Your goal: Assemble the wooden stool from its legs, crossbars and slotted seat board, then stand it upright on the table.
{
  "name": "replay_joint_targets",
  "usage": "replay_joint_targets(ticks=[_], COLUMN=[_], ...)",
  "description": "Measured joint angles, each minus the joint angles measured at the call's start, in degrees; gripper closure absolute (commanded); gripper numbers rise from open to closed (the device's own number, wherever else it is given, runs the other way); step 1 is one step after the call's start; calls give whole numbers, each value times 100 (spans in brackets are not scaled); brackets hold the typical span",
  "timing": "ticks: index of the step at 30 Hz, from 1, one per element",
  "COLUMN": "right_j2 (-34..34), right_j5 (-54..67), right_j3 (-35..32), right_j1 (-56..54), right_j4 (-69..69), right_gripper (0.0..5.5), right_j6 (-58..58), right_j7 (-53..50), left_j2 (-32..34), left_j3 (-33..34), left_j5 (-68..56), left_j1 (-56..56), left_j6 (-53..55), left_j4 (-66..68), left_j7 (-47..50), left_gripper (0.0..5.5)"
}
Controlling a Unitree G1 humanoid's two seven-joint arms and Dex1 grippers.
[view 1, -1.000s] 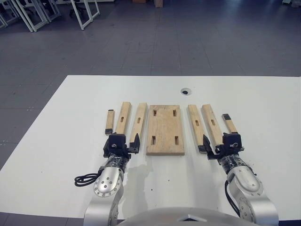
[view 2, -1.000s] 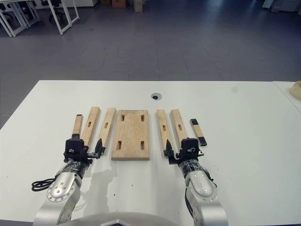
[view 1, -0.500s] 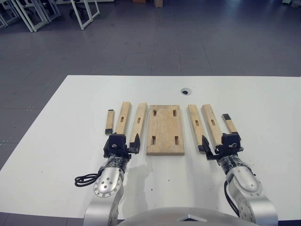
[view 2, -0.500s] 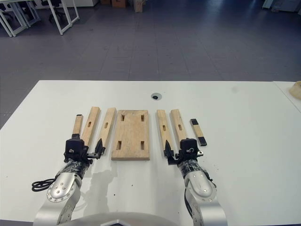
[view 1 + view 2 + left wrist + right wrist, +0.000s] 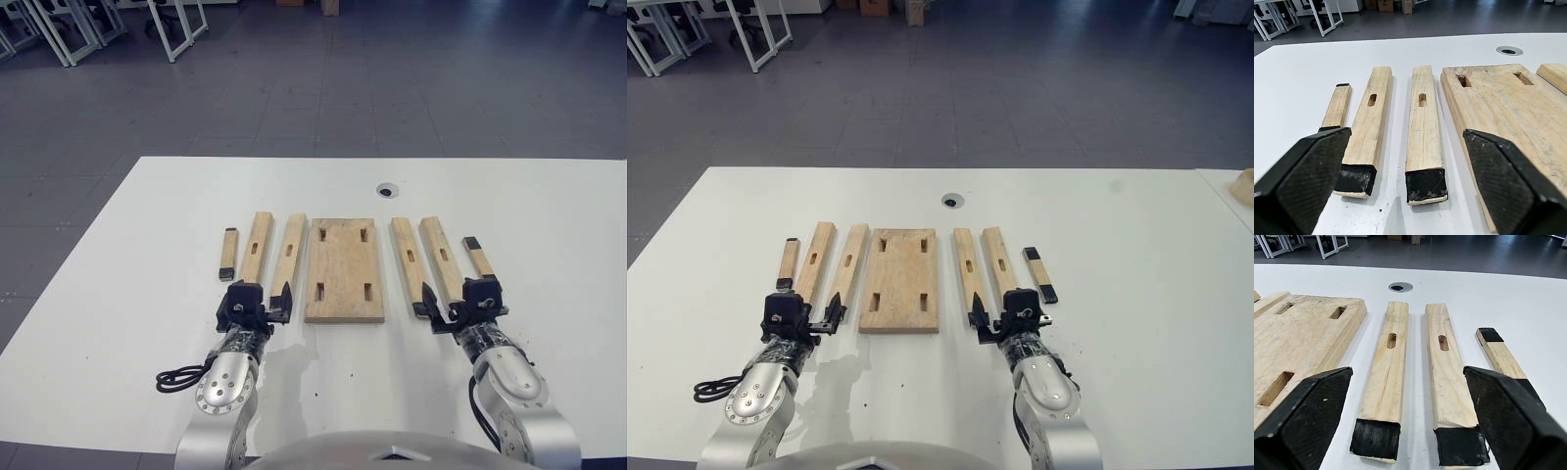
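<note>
— Where did the seat board lie?

— Flat on the white table, about mid-table, with its four slots facing up.

— And the other parts?

— At the board's 9 o'clock two slotted legs lay side by side: the inner left leg, then the outer left leg. The shorter left crossbar lay farthest out. At 3 o'clock the order mirrored that: the inner right leg, the outer right leg, then the right crossbar. All the pieces ran roughly along the board's long edges, with a gap between each. The legs' near ends were capped in black.

— What were the hands doing?

— The left gripper sat at the board's 7 o'clock with its fingers spread wide and nothing clamped. Its wrist view showed the black ends of both left legs just ahead, between the fingers. The right gripper sat at 5 o'clock, its fingers likewise apart, just short of the right legs' capped ends. Neither one touched the tabletop.

— Anything else on the table?

— A round cable port at the board's 1 o'clock, and a black cable looped at 8 o'clock from the left gripper.
</note>
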Motion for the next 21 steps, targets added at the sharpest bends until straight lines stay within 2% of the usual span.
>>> replay_joint_targets(ticks=[5,10,16,21], right_j2=[-57,-278,-1103,-1657], right_j5=[44,420,1123,1414], right_j3=[-117,-615,-1810,-2050], right_j1=[-25,-541,-1777,-2233], right_j4=[69,421,2069,2994], right_gripper=[133,133,133,133], right_j6=[1,-5,266,282], right_j7=[77,442,1132,1745], left_j2=[-48,-96,-188,-208], left_j3=[5,75,53,13], left_j5=[-2,-19,-15,-3], left_j1=[31,64,73,69], left_j6=[-13,-13,-11,-8], left_j4=[1,-4,-18,-22], left_j7=[6,14,96,102], left_gripper=[128,128,128,128])
